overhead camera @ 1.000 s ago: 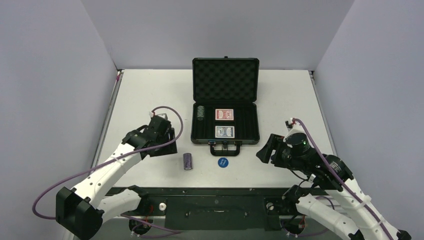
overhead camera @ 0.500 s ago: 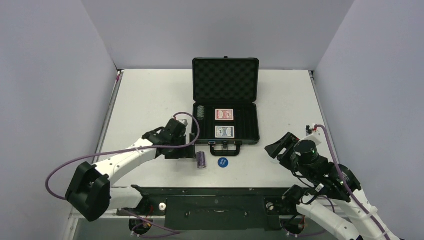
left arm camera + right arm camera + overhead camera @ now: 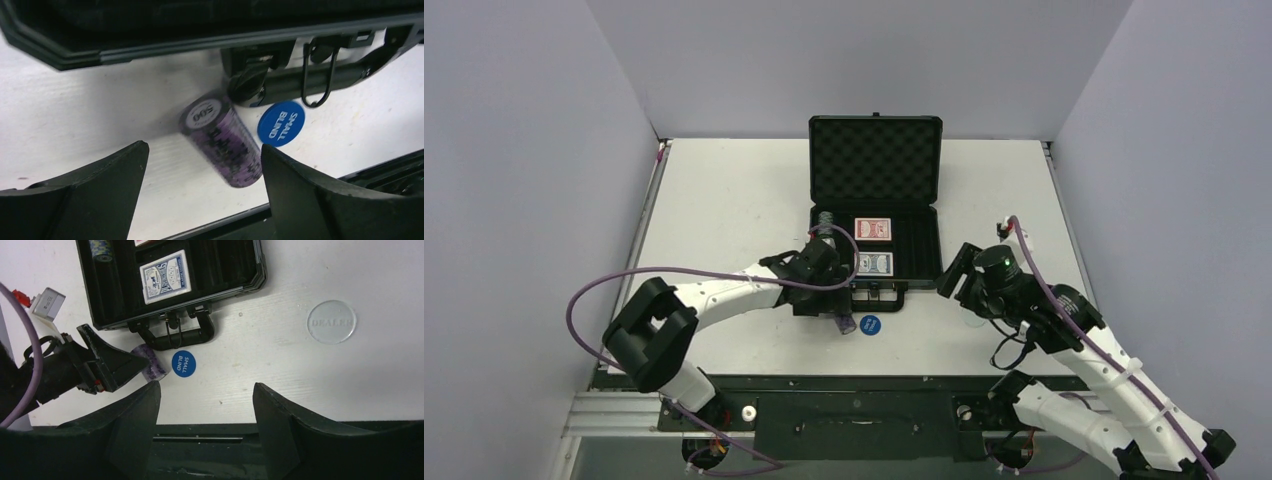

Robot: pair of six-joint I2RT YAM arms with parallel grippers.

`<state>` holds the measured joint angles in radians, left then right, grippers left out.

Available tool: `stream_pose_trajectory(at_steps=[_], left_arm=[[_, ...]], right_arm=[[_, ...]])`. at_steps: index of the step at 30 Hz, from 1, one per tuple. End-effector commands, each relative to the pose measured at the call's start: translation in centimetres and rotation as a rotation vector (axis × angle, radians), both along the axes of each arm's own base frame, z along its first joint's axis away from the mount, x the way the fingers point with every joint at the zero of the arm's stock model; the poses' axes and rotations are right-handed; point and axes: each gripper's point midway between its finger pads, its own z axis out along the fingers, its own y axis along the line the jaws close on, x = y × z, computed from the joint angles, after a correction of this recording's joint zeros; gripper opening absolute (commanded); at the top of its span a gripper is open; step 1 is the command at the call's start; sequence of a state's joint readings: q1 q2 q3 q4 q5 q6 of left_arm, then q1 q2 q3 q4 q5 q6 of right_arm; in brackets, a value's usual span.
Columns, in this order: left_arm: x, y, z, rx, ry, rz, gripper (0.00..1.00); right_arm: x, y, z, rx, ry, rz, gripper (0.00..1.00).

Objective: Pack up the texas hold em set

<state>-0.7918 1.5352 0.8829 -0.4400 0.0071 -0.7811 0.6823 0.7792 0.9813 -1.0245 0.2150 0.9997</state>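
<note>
Finds left gripper spread wide, gripping nothing, with purple chip stack lying on its side on the table between the jaws, near the open case. Finds blue disc just beside that stack. Finds right gripper partly open, empty.

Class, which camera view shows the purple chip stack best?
The left wrist view: the purple chip stack lies large on its side, its 500 face readable. The right wrist view shows it partly hidden behind the left pincer; the top view, a sliver.
</note>
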Motion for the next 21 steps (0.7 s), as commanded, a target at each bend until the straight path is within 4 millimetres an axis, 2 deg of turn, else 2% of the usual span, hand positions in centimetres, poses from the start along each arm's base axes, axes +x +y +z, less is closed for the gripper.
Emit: stream_pose_trajectory(at_steps=[1,3,4,5,8,16,18,21], left_arm=[[2.5,-2.9,0.9,-0.058,-0.052,0.075,0.79],[2.3,-3.1,-0.3,-0.007,-0.026,0.087,0.75],[2.6,-3.2,-0.1,0.006,-0.035,0.098,0.73],[1.9,-2.9,-0.6,0.042,-0.008,0.105,0.71],[1.5,-2.5,-0.6,0.085,0.006,0.136,0.67],[-1.2,-0.5,-1.8,0.175,0.071,0.185,0.36],[-1.4,0.0,-1.8,0.199,0.065,0.168,0.31],[-0.7,0.6,-1.2,0.247,0.021,0.122,0.30]], right_arm=[[1.6,0.8,2.7,-0.029,-0.108,0.092,0.64],[1.7,0.6,2.1,-0.066,-0.097,0.115,0.64],[1.8,0.4,1.7,-0.078,-0.087,0.117,0.64],[1.6,0.3,1.5,-0.083,-0.080,0.132,0.64],[1.4,0.0,0.7,-0.082,-0.071,0.137,0.65],[1.4,-1.0,-2.1,-0.103,-0.044,0.136,0.65],[1.7,-1.1,-2.3,-0.117,-0.044,0.141,0.65],[2.4,-0.9,-2.3,-0.128,-0.046,0.146,0.65]])
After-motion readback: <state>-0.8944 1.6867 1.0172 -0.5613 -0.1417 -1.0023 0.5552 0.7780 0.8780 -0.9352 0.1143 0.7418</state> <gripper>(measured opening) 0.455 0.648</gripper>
